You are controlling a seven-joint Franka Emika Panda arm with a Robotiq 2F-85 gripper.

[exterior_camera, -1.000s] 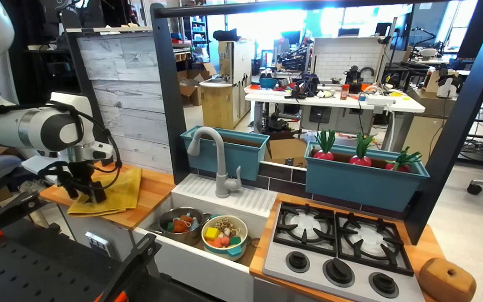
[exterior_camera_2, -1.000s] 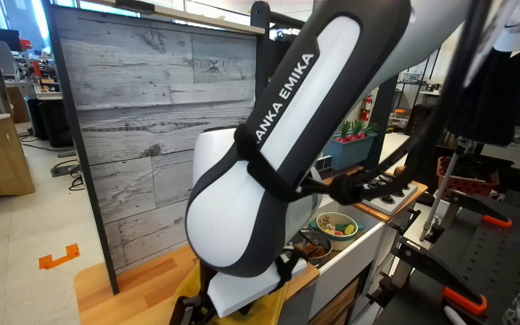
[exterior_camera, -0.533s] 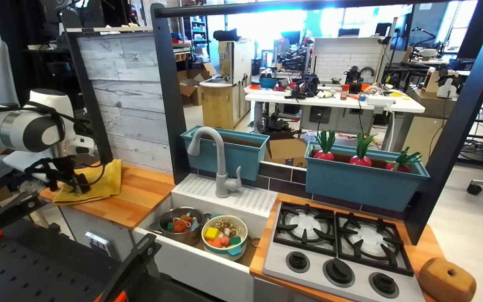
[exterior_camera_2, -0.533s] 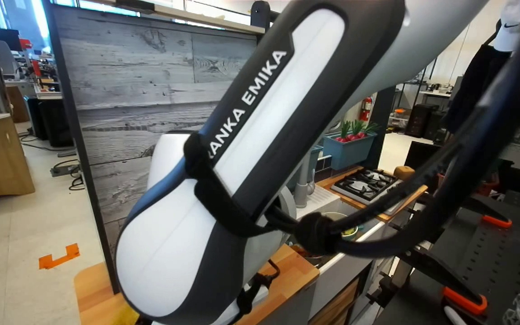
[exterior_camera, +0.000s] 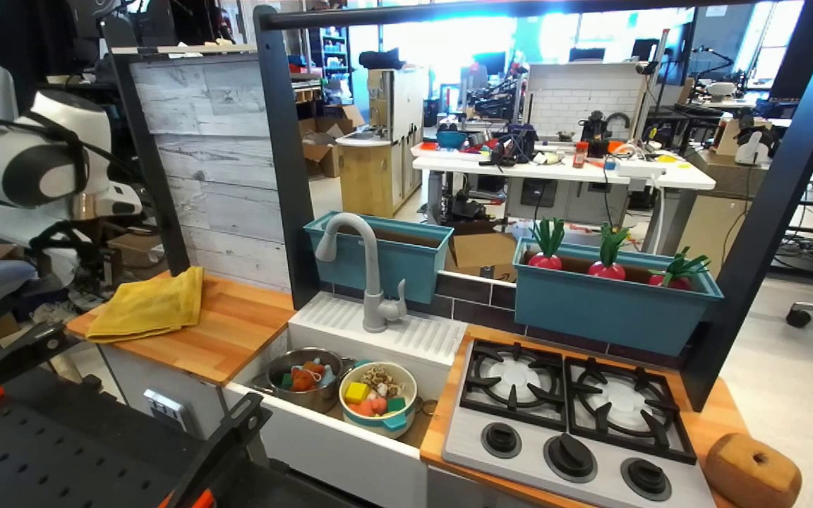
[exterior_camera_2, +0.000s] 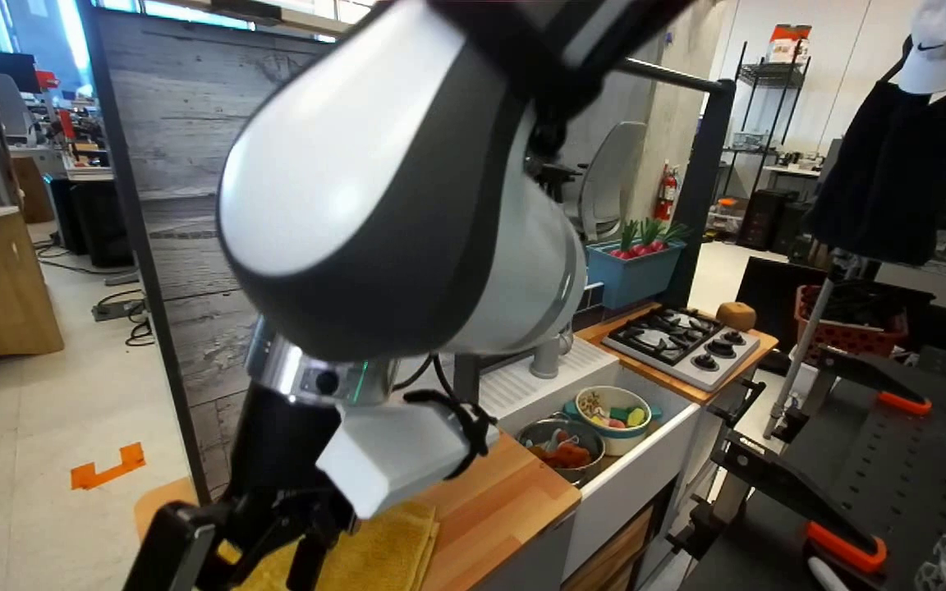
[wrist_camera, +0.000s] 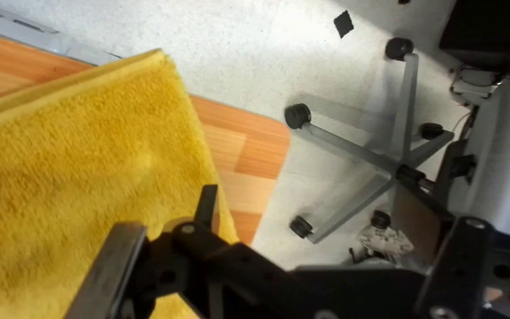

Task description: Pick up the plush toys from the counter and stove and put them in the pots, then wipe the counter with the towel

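plainly hangs with fingers spread wide apart, near but clear of the yellow towel, folded on the end of the tabletop. farther on, in the sink, shows plush toys inside the steel pot and, just beside, more inside the cream pot. beyond, has the stove, then a teal planter with radish-like plants.

Yellow towel that was cut off by the wrist view's left and lower edges, gripper that was cropped by an exterior view's lower edge, faucet that the blurred arm largely hid.
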